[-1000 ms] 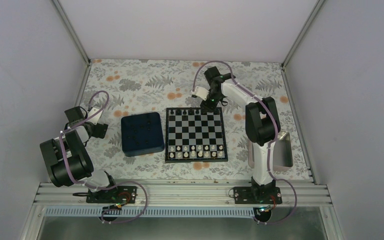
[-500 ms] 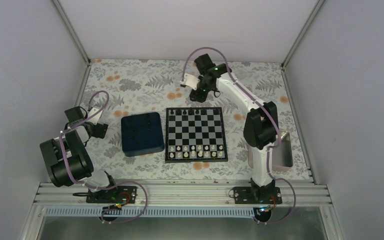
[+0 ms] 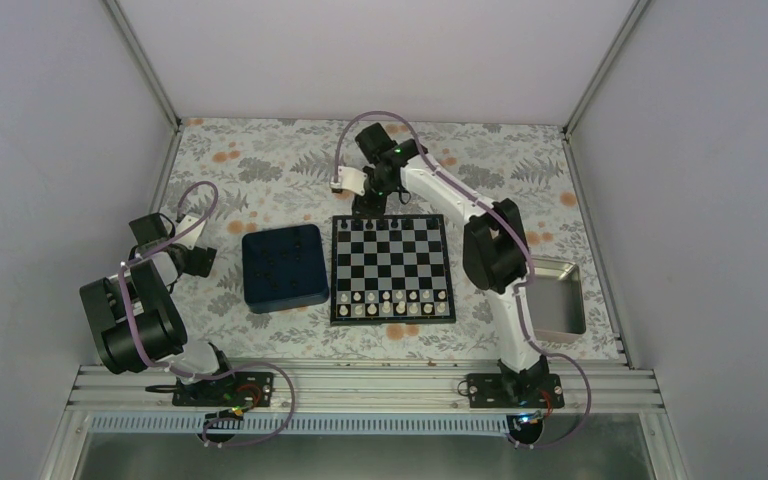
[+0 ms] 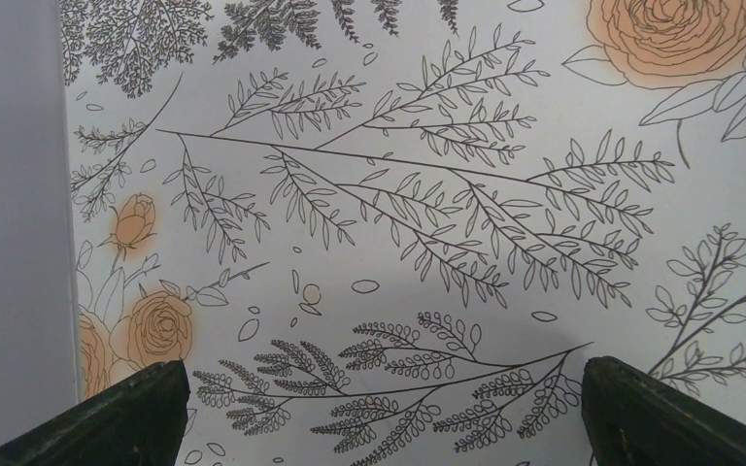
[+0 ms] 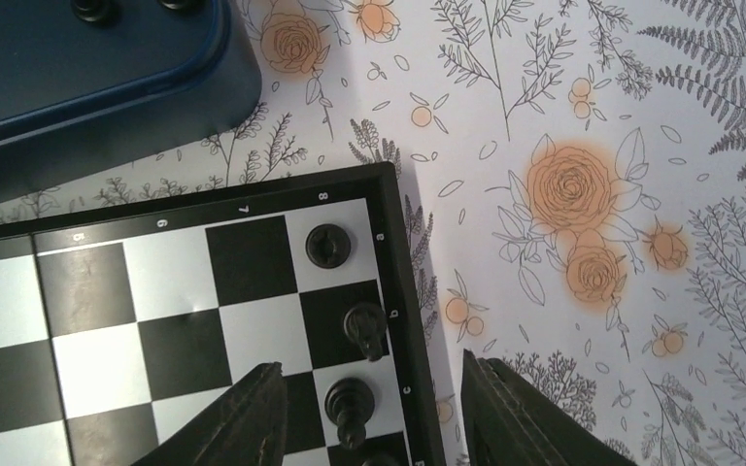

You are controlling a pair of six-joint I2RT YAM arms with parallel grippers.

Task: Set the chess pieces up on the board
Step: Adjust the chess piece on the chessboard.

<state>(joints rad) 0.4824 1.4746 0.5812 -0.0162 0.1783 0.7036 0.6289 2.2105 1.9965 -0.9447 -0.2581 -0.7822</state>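
Table: floral-print top, pale walls on three sides. Board central. Left gripper wide open; right gripper parted, empty, at Board's far-left corner.

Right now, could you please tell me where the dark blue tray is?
In the top view, the dark blue tray lies on the floral cloth on the left side, close beside the left edge of the board.

I saw the right gripper travel left along the board's far edge, from right of its middle to its far left corner. The right arm's elbow swung left too, uncovering the silver metal tray right of the board.
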